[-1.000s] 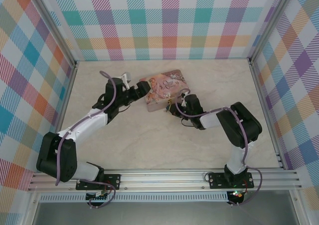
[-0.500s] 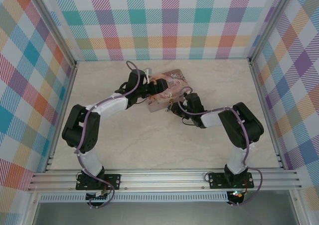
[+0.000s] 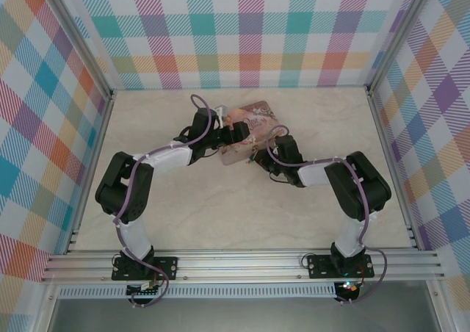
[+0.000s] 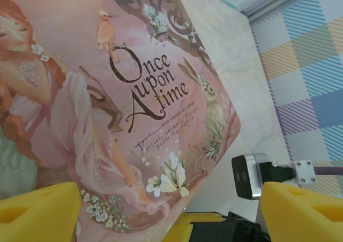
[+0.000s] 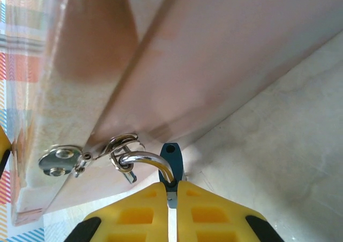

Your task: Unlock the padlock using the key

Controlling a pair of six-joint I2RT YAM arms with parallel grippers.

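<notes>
Pinching the padlock (image 5: pixel 171 155) at the tin's (image 4: pixel 107 92) five o'clock edge, your right pincer (image 5: pixel 170 191) likely steadied it while your left pincer (image 4: pixel 171 212) gaped wide.

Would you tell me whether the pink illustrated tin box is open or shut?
Shut: the lid of the pink tin box lies flush, and the teal padlock threads its metal clasp.

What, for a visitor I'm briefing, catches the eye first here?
The pink illustrated rectangular tin box, lettered "Once upon a time", lies at the table's far middle under the open left gripper. At its latch, the right gripper pinches a tiny teal padlock with a silvery shackle.
</notes>
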